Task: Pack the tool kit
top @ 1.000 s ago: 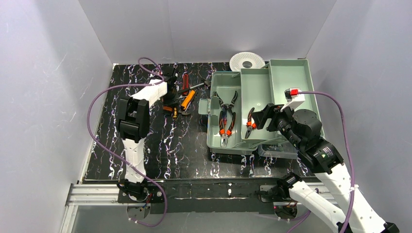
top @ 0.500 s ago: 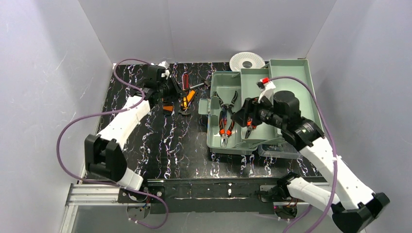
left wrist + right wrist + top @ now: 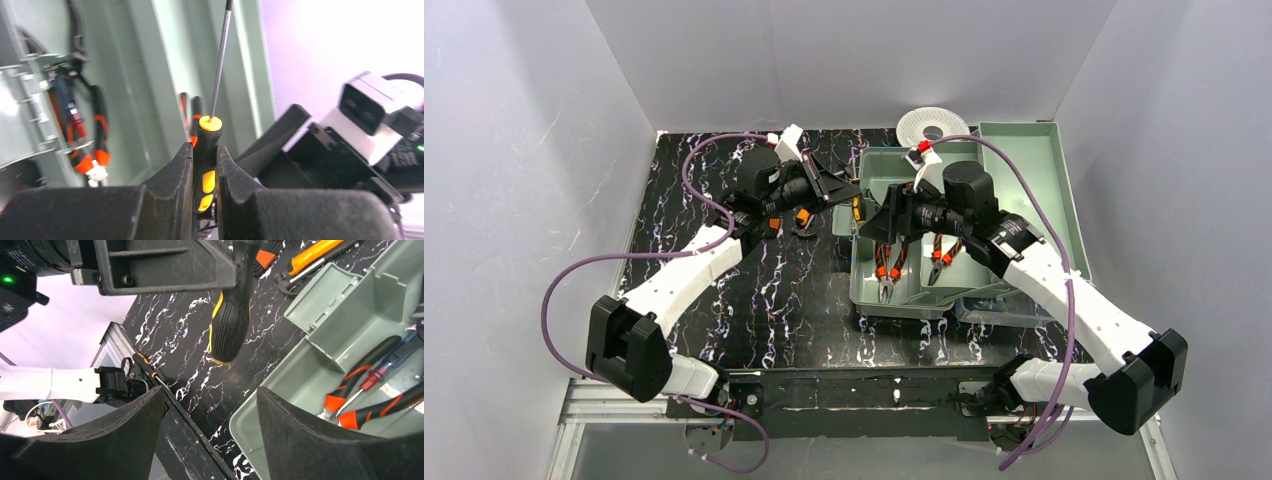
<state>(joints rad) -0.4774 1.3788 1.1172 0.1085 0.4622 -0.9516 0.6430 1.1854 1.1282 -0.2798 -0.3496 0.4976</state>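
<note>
The tool kit's pale-green box (image 3: 1024, 165) lies open at the right, with two pairs of orange-and-black pliers (image 3: 886, 258) inside. My left gripper (image 3: 842, 190) is shut on a black-and-yellow screwdriver (image 3: 206, 165) and holds it in the air by the box's left edge, steel shaft (image 3: 221, 55) pointing over the box (image 3: 165, 75). My right gripper (image 3: 886, 212) is open and empty, facing the left one. In the right wrist view the screwdriver handle (image 3: 230, 320) hangs just beyond my open gripper (image 3: 209, 395), apart from both fingers (image 3: 120, 440).
Loose orange and black tools (image 3: 802, 217) lie on the black marbled table (image 3: 754, 300) under my left arm; they also show in the right wrist view (image 3: 320, 249). A white round spool (image 3: 932, 125) stands behind the box. A clear lid (image 3: 996, 312) pokes out at the box's front right.
My left gripper has swung right from the loose tools to the box's left edge with the screwdriver in it. My right gripper has moved left across the box toward it.
</note>
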